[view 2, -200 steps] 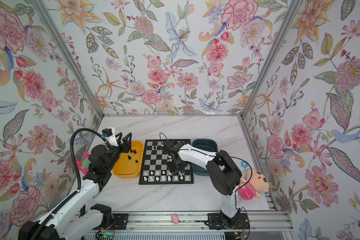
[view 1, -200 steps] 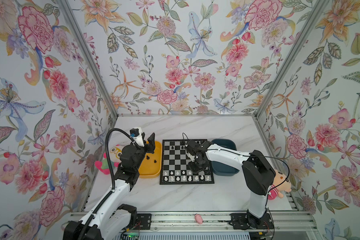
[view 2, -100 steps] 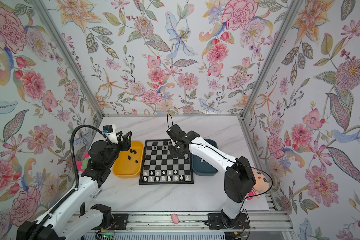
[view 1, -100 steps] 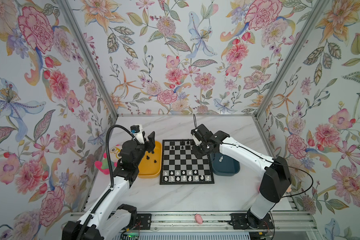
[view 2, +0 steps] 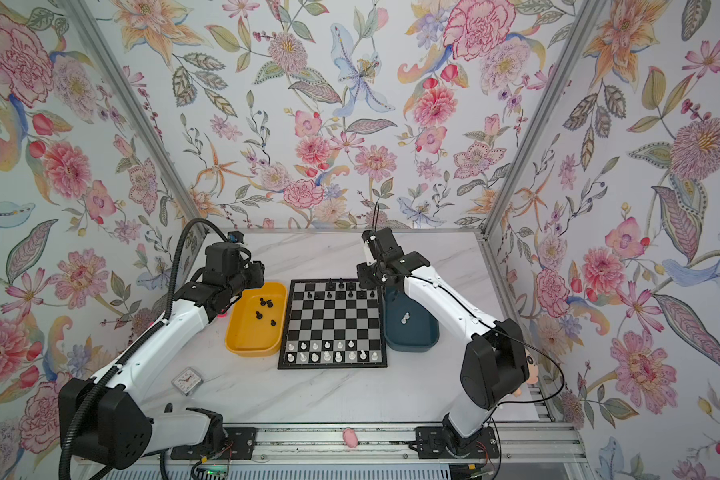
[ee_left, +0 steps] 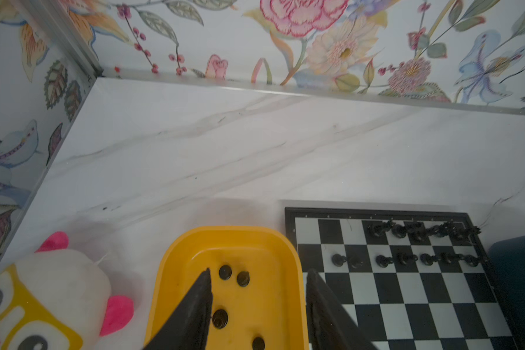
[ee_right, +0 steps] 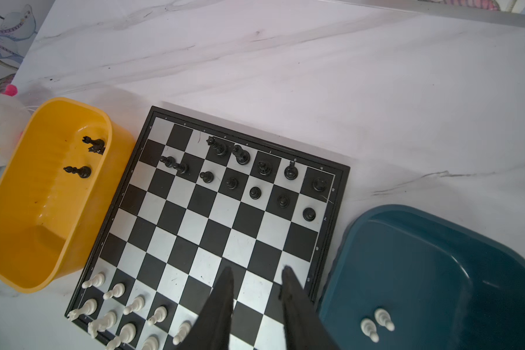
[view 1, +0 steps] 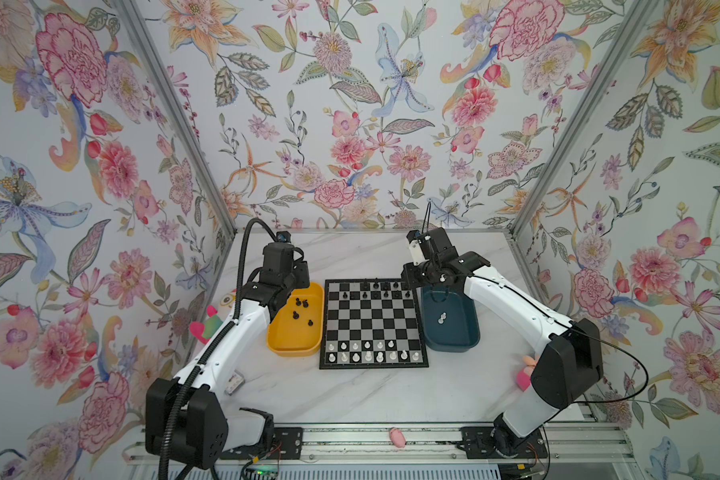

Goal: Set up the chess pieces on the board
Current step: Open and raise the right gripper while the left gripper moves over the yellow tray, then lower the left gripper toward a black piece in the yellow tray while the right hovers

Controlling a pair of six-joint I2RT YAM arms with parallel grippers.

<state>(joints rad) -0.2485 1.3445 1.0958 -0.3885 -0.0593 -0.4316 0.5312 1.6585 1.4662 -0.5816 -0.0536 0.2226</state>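
The board [view 1: 373, 322] lies mid-table. Black chess pieces [ee_right: 255, 169] stand on its two far rows and white ones [view 1: 371, 351] on its two near rows. Several more black pieces [ee_left: 225, 271] lie in the yellow tray [view 1: 294, 347]. Two white pieces [ee_right: 376, 324] lie in the dark blue tray [view 1: 454, 338]. My left gripper [ee_left: 258, 272] hangs open over the yellow tray's far end and holds nothing. Raised above the board's far right corner, my right gripper [ee_right: 256, 269] is open and empty.
A white and yellow plush toy [ee_left: 43, 291] lies left of the yellow tray, against the left wall. Another plush toy [view 2: 531, 374] sits behind the right arm's elbow. A small clock [view 2: 188, 380] lies at front left. Walls close in three sides.
My right arm has lifted off the board's near rows and swung back to its far right corner. The left gripper has narrowed a little over the yellow tray.
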